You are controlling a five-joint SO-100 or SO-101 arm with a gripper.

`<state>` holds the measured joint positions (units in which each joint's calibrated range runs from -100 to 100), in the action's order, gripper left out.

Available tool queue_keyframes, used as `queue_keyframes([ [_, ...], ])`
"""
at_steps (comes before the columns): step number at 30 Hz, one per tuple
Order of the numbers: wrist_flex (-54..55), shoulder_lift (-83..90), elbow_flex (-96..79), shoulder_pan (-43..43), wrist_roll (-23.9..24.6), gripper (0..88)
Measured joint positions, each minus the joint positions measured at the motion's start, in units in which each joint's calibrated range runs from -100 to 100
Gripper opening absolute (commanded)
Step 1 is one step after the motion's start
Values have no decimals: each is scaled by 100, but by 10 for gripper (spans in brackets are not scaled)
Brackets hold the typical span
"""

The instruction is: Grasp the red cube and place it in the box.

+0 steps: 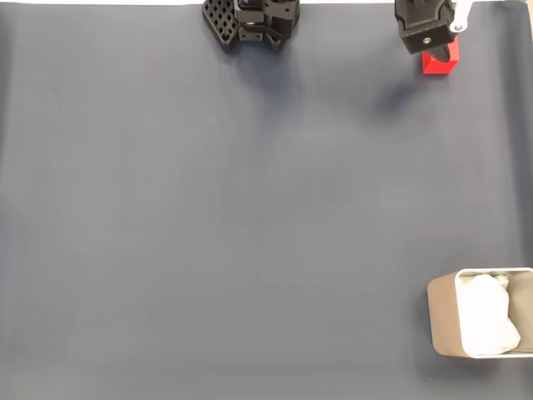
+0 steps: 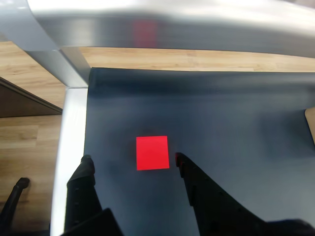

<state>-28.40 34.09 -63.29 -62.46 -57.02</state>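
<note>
In the fixed view the red cube (image 1: 440, 63) lies at the far top right of the dark mat, partly covered by my black gripper (image 1: 436, 50), which hangs right over it. The wrist view shows the cube (image 2: 152, 153) flat on the mat between my two black fingertips, closer to the right finger (image 2: 180, 160) than to the left one (image 2: 86, 164). My gripper (image 2: 133, 159) is open and neither finger touches the cube. The beige box (image 1: 445, 321) with crumpled white paper inside stands at the bottom right of the fixed view, far from the cube.
A second black gripper hangs at the top middle of the fixed view. In the wrist view a metal table frame (image 2: 69, 128) borders the mat just left of and behind the cube, with wooden floor (image 2: 24, 132) beyond.
</note>
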Motion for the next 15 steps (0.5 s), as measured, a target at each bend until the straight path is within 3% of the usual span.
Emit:
queue_keyframes([
  [15,676,-495,-217,89,-39,392],
])
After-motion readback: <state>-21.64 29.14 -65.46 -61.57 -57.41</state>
